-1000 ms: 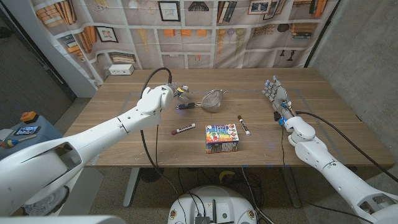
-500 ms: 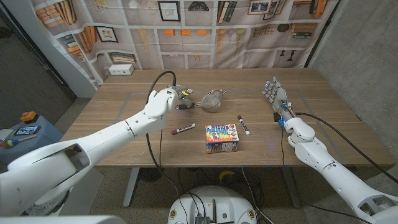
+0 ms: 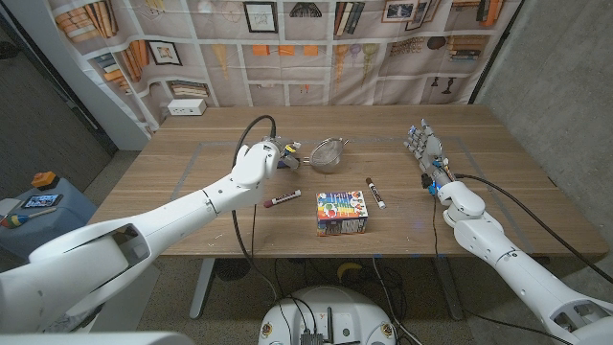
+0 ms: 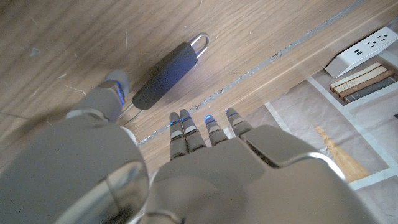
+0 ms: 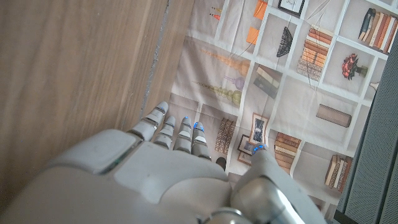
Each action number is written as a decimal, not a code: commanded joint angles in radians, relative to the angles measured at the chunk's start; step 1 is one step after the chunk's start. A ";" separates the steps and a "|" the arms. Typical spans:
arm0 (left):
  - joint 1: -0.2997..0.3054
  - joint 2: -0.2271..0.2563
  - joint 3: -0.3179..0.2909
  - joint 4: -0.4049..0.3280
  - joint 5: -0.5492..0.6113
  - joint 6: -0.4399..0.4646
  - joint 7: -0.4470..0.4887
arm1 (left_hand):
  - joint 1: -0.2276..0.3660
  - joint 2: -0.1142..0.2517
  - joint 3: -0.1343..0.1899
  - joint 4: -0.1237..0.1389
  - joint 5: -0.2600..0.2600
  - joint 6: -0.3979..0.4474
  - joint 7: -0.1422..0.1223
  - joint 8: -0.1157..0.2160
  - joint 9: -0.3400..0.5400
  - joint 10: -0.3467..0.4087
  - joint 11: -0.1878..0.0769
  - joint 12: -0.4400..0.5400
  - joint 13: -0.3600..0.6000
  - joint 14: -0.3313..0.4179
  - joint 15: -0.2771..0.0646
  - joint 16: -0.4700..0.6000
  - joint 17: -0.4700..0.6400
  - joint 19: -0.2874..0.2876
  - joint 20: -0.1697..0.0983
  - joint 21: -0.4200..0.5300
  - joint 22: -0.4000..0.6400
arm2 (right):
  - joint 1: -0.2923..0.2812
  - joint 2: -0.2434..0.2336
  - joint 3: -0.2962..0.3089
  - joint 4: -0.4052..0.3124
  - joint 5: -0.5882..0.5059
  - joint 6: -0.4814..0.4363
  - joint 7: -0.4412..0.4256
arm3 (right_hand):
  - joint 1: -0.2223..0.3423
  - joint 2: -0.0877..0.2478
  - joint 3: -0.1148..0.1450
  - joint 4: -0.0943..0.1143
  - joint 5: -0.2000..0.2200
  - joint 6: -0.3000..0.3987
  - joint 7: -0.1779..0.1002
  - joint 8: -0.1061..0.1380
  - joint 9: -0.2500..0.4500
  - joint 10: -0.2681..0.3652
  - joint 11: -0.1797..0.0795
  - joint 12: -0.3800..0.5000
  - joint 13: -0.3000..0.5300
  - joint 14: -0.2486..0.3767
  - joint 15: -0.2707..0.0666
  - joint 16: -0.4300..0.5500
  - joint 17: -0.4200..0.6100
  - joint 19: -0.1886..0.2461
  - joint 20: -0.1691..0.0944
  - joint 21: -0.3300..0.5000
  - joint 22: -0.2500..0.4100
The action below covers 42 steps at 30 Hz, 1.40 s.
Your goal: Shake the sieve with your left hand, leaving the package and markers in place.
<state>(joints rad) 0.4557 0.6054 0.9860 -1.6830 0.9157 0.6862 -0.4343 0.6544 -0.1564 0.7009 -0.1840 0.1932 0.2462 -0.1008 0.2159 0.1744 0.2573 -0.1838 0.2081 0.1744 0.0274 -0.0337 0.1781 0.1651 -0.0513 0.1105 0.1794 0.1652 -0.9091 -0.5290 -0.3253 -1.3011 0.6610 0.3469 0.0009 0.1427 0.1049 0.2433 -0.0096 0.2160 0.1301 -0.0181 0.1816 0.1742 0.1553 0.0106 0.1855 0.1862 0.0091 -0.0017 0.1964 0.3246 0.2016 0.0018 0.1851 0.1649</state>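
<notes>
Head view: the left hand [image 3: 281, 155] is seen just beside the sieve [image 3: 327, 153], fingers apart, nothing held; markers [image 3: 282, 200] and package [image 3: 342, 213] lie nearer the table's front edge

Left wrist view: the sieve handle [image 4: 165, 73] lies ungripped on the table [image 4: 56, 37] – fingers [image 4: 186, 133] apart

Right wrist view: the right hand [image 5: 163, 163] is seen empty, fingers extended

Risk: the handle could be nudged aside by a misjudged closure – the sieve would skid toward the markers
</notes>
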 commanded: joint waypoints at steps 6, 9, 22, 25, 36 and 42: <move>-0.012 -0.039 0.028 0.053 -0.016 0.022 0.058 | 0.027 0.003 -0.012 0.001 0.005 0.042 -0.002 0.010 0.003 0.049 -0.004 0.015 0.004 0.028 -0.030 0.012 0.003 0.011 -0.010 0.007 0.002 | 0.000 -0.002 0.002 0.003 0.007 -0.006 0.005 | 0.000 0.006 0.011 0.000 0.002 0.005 -0.006 0.005 0.002 0.002 -0.003 0.007 0.003 0.001 0.003 0.007 -0.001 0.008 0.000 0.005 0.004; -0.015 -0.043 0.032 0.063 -0.021 0.024 0.068 | 0.035 0.006 -0.018 0.001 0.005 0.068 0.000 0.016 0.003 0.067 -0.014 0.016 0.004 0.037 -0.031 0.012 0.003 0.021 -0.016 0.009 0.002 | 0.001 -0.001 0.002 0.005 0.007 -0.005 0.006 | -0.001 0.006 0.011 0.000 0.002 0.005 -0.005 0.005 0.002 0.002 -0.003 0.007 0.003 0.001 0.004 0.008 -0.001 0.008 0.000 0.005 0.004; -0.022 -0.052 0.040 0.086 -0.045 0.031 0.118 | 0.073 0.013 -0.041 0.002 0.005 0.149 -0.020 0.027 0.004 0.172 -0.028 0.025 0.005 0.099 -0.056 0.017 0.002 0.060 -0.032 0.011 0.001 | -0.003 0.000 0.002 0.000 0.005 -0.006 -0.003 | -0.002 0.006 0.013 -0.001 0.002 0.006 -0.006 0.006 0.002 0.004 -0.003 0.008 0.003 0.002 0.005 0.008 -0.005 0.010 0.003 0.006 0.004; -0.021 -0.051 0.038 0.086 -0.056 0.035 0.124 | 0.087 0.014 -0.052 0.003 0.004 0.193 -0.018 0.034 0.004 0.212 -0.028 0.025 0.004 0.121 -0.065 0.017 0.001 0.075 -0.039 0.011 0.001 | -0.006 -0.001 0.003 -0.005 0.004 -0.007 -0.007 | -0.003 0.007 0.013 -0.001 0.002 0.008 -0.007 0.006 0.002 0.004 -0.003 0.008 0.003 0.002 0.004 0.009 -0.005 0.011 0.004 0.006 0.004; -0.019 -0.048 0.035 0.093 -0.089 0.034 0.160 | 0.127 0.021 -0.090 0.005 0.000 0.326 -0.027 0.047 0.003 0.343 -0.032 0.020 0.003 0.202 -0.088 0.020 0.001 0.135 -0.057 0.014 0.001 | -0.011 0.002 0.002 -0.014 0.001 -0.009 -0.020 | -0.001 0.009 0.018 -0.004 0.003 0.012 -0.008 0.007 0.002 0.006 -0.004 0.009 0.003 0.003 0.001 0.009 -0.009 0.013 0.010 0.006 0.004; -0.021 -0.052 0.040 0.100 -0.099 0.034 0.182 | 0.147 0.028 -0.100 0.005 0.000 0.372 -0.048 0.048 0.003 0.380 -0.034 0.014 0.003 0.229 -0.098 0.019 0.000 0.164 -0.065 0.017 0.002 | -0.010 0.004 0.002 -0.013 -0.001 -0.008 -0.023 | -0.002 0.010 0.019 -0.004 0.002 0.015 -0.009 0.008 0.002 0.007 -0.004 0.009 0.003 0.005 0.001 0.010 -0.011 0.015 0.013 0.007 0.004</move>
<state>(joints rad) 0.4367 0.5577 1.0220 -1.5950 0.8428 0.7205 -0.2905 0.7848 -0.1287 0.6079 -0.1822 0.1932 0.5974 -0.1469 0.2592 0.1743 0.6189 -0.2162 0.2285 0.1743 0.2399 -0.0396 0.1897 0.1629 0.0983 0.0471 0.1861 0.1651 -0.9172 -0.5295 -0.3233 -1.3103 0.6640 0.3383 -0.0129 0.1370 0.1108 0.2572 -0.0151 0.2160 0.1393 -0.0273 0.1854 0.1742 0.1553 0.0106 0.1855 0.1864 0.0091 -0.0017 0.2002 0.3109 0.2125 0.0126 0.1850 0.1648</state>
